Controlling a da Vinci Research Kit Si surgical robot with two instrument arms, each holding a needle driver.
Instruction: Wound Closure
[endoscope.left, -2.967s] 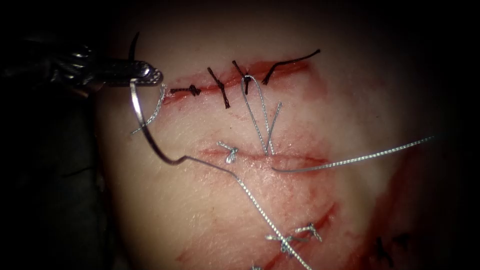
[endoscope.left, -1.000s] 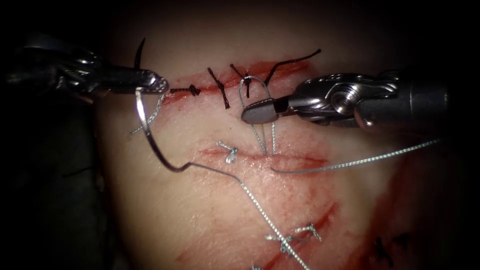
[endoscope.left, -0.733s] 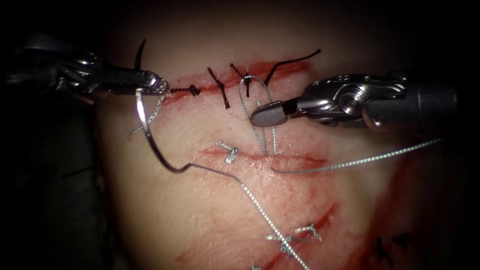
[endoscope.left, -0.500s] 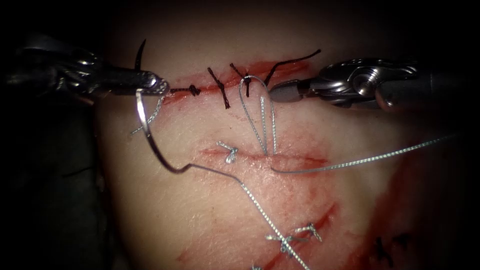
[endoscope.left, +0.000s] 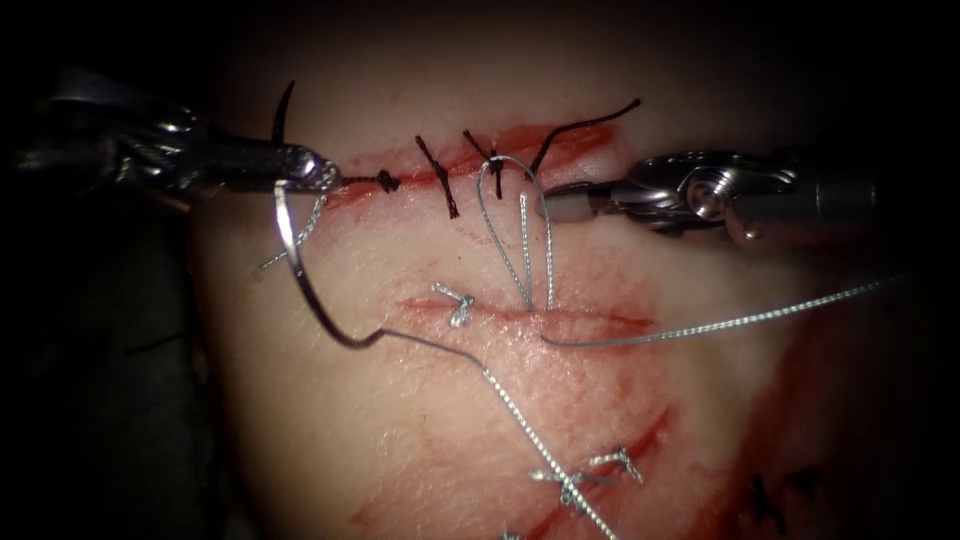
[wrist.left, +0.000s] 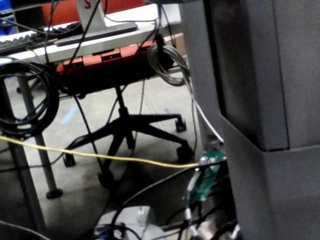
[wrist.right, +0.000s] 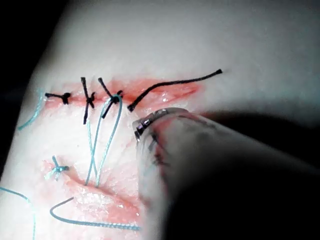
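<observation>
At left hand (endoscope.left: 318, 172), needle (endoscope.left: 300, 270), clear of tissue (endoscope.left: 420, 420)

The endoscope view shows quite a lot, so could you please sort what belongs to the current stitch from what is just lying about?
In the job:
- left tool, jaws shut on the needle near its upper end, clear of the tissue
- right tool, holding nothing, beside the thread loop
- thread
- middle cut

Lying about:
- black stitches along the upper cut
- earlier silver knots
</observation>
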